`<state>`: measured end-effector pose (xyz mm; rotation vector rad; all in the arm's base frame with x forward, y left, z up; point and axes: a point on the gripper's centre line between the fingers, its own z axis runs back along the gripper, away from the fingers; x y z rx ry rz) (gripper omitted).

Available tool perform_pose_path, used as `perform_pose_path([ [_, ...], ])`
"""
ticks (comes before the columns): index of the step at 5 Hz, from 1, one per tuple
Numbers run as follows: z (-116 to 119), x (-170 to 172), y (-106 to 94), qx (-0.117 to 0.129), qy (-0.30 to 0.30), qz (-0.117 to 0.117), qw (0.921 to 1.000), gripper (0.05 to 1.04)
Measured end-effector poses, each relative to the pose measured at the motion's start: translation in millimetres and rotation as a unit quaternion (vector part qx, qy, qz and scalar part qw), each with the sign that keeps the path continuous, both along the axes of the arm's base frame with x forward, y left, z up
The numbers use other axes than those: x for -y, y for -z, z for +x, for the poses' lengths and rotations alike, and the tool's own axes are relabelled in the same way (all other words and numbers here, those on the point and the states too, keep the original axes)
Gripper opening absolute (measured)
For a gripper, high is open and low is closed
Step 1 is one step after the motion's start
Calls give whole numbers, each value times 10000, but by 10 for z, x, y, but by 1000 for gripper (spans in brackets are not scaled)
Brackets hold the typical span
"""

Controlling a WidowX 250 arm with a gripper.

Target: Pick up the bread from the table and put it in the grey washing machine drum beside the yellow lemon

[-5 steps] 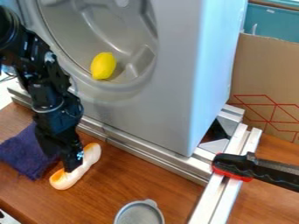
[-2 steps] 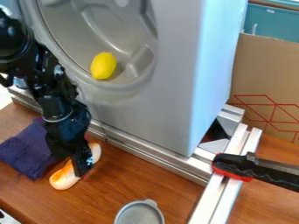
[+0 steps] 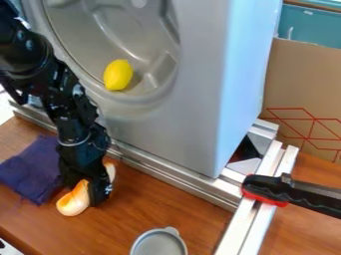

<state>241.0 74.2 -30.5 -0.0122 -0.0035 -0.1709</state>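
Grey dish point(image 3: 158, 244) cut off by the bottom edge, orange-and-white toy point(image 3: 72, 202) on the wooden surface, its middle hidden by the black gripper point(image 3: 95, 195), jaw state impossible to tell, purple cloth point(image 3: 30, 170) beside them, yellow lemon point(image 3: 118, 74) in the grey hollow point(image 3: 143, 30) behind

A long, round-ended toy roll point(image 3: 72, 203), smooth and creamy white with an orange patch along its top, is being supported lengthwise by the brown wooden surface point(image 3: 160, 201). It is being seen at a slant, with one end being pointed to the lower left and the other to the upper right, near the metal rail point(image 3: 143, 166). Its middle is being hidden by the black gripper point(image 3: 100, 201), so whether it is being held cannot be told. Its left side is being flanked closely by a dark purple cloth point(image 3: 30, 169).
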Motion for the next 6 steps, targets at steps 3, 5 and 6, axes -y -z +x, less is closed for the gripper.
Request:
perform_pose_path([
  [3, -27, 65, -245, -92, 410, -6, 9991, 698],
  [5, 70, 10, -775, 266, 452, 375, 9979, 698],
  [6, 189, -83, -1048, 449, 334, 623, 9965, 698],
])
